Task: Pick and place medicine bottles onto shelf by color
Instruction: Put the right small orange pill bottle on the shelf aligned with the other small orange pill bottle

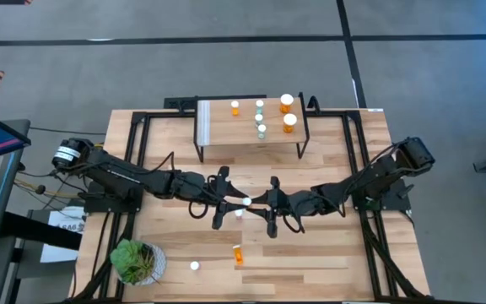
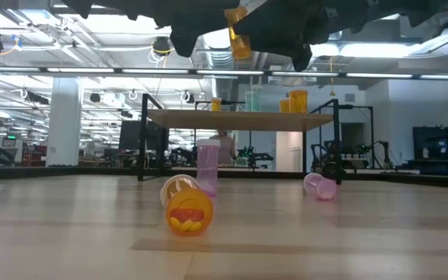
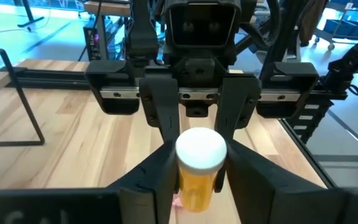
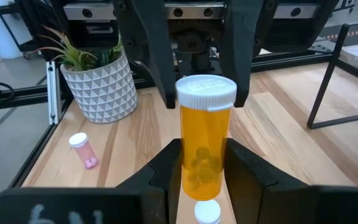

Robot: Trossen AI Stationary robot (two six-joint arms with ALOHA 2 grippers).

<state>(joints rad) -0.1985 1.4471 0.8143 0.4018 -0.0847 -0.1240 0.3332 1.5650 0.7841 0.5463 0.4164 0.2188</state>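
An orange medicine bottle with a white cap (image 1: 246, 201) hangs over the middle of the table, high in the low view (image 2: 239, 39). My left gripper (image 3: 199, 165) reaches it from the table's left and my right gripper (image 4: 204, 165) from the right; both are shut on it. Under it a pink bottle (image 2: 207, 167) stands upright on the table. Another orange bottle (image 2: 187, 206) and a pink one (image 2: 320, 187) lie on their sides. The shelf (image 1: 226, 127) at the far edge carries several orange and pale green bottles (image 1: 287, 103). My left gripper pinches the orange bottle's top, at and just under the white cap (image 4: 185, 93), between its two fingers (image 3: 160, 177). The fingers come nearly level from the table's left. The bottle is upright, clear of the table. My right gripper pinches the bottle's lower body (image 4: 204, 155) between its two fingers (image 4: 166, 168). They come nearly level from the table's right, opposite the left gripper. The cap stands above these fingers.
A potted plant in a white pot (image 1: 137, 262) stands at the near left corner. Black frame rails (image 1: 133, 169) run along the table's left and right sides. The shelf's black legs (image 1: 199, 152) stand just beyond the grippers.
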